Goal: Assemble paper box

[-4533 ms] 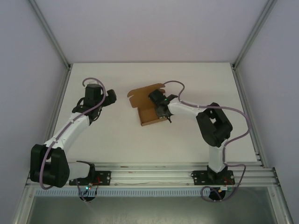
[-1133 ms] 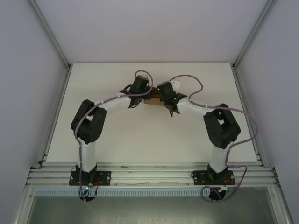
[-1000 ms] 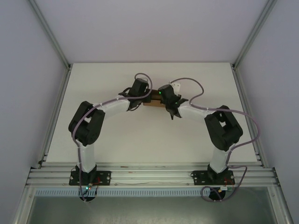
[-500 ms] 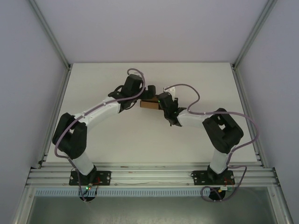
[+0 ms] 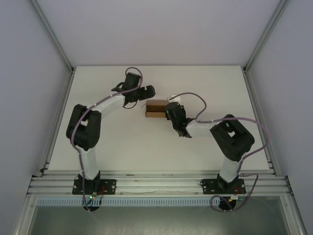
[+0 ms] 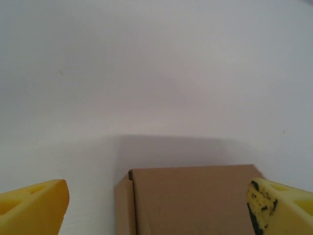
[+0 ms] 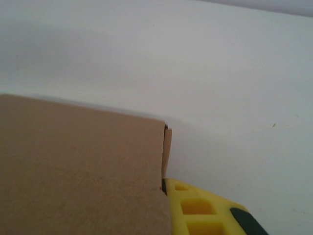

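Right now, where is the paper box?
Top view: the paper box sits on the table, near its middle, between the left gripper and the right gripper.

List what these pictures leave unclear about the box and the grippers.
Top view: the right gripper overlaps the right end of the paper box, so contact is unclear.
Right wrist view: the box covers all but one yellow finger, so open or shut is unclear.
Left wrist view: the bottom edge cuts off the box's near part.

The paper box (image 6: 193,200) runs off the left wrist view's lower edge and covers one of the right jaws.
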You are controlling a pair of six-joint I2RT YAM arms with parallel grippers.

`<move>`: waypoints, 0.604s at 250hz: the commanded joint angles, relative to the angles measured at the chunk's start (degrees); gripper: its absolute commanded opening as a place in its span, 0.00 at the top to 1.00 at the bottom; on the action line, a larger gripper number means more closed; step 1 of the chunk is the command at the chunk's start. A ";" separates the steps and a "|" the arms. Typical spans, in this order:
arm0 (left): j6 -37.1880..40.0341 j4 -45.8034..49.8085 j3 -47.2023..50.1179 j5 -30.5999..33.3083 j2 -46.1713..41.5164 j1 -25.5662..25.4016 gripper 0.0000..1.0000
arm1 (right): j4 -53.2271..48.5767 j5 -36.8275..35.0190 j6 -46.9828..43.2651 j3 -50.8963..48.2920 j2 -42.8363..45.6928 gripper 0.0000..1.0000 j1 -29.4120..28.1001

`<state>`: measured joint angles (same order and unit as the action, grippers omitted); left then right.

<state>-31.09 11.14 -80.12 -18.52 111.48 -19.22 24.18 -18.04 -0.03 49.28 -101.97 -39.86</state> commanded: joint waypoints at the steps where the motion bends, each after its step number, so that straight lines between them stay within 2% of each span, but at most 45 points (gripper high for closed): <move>1: -2.65 -2.65 -0.11 -6.72 1.50 -0.29 0.15 | -0.03 1.69 -1.37 -1.02 1.88 0.82 -0.45; 55: -4.31 -5.85 6.22 -7.91 2.68 -0.29 0.31 | -1.02 3.37 1.09 -3.55 4.64 0.74 -0.58; 74: -4.04 -5.69 7.36 -6.82 3.24 -0.33 0.38 | -2.54 4.64 1.85 -5.20 6.66 0.64 -0.65; 104: -3.14 -5.89 8.53 -5.52 3.44 -0.28 0.42 | -7.01 5.58 4.63 -8.63 13.28 0.48 -0.63; 123: -2.47 -6.67 9.14 -5.03 3.45 -0.22 0.46 | -11.78 7.36 6.16 -10.62 18.23 0.33 -0.60; 136: -1.80 -7.38 9.69 -5.16 3.70 -0.26 0.52 | -15.30 8.42 7.27 -11.83 21.24 0.27 -0.65; 151: -1.45 -8.23 10.30 -5.22 3.92 -0.18 0.52 | -18.52 8.83 8.82 -13.07 24.10 0.22 -0.57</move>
<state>-34.17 2.50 -72.49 -24.88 114.13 -19.38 14.11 -10.96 4.56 38.13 -83.72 -40.21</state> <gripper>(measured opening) 0.485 0.738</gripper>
